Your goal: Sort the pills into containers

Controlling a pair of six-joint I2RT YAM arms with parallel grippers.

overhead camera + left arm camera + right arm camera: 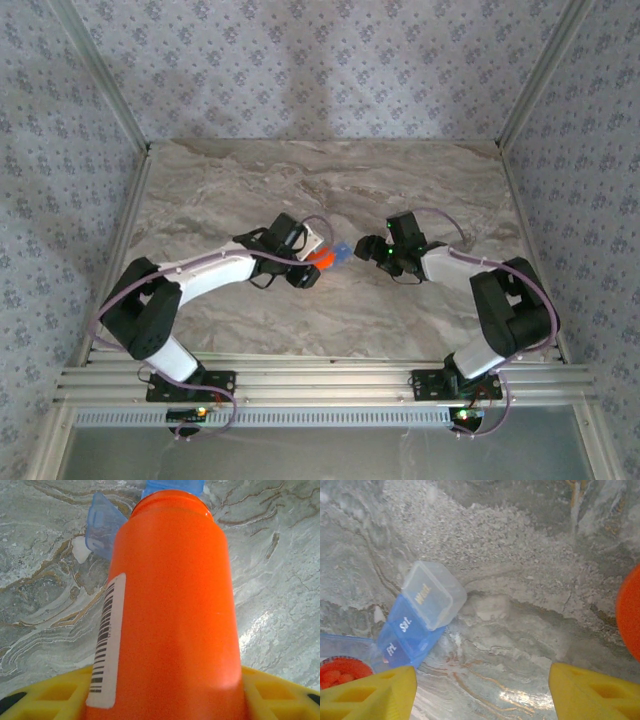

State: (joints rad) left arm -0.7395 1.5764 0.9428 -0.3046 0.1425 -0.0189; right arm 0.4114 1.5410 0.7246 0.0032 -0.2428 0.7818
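The left fingers (pixel 45 695) clench the orange bottle (pixel 170 605), its mouth right at the blue pill box (pixel 415 620) in the middle of the bench (pixel 250 180). The right fingers (pixel 592 690) hang apart, empty, near it. Tip gently over one open compartment, so the pills (pixel 337 675) drop singly.

translucent blue pill box (pixel 412 630), day-labelled lids, lying on marble table (pixel 530 580).

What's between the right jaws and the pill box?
Nothing: in the right wrist view, bare marble table runs from the right gripper up to the blue pill box. The jaws stand open, clear of the box.
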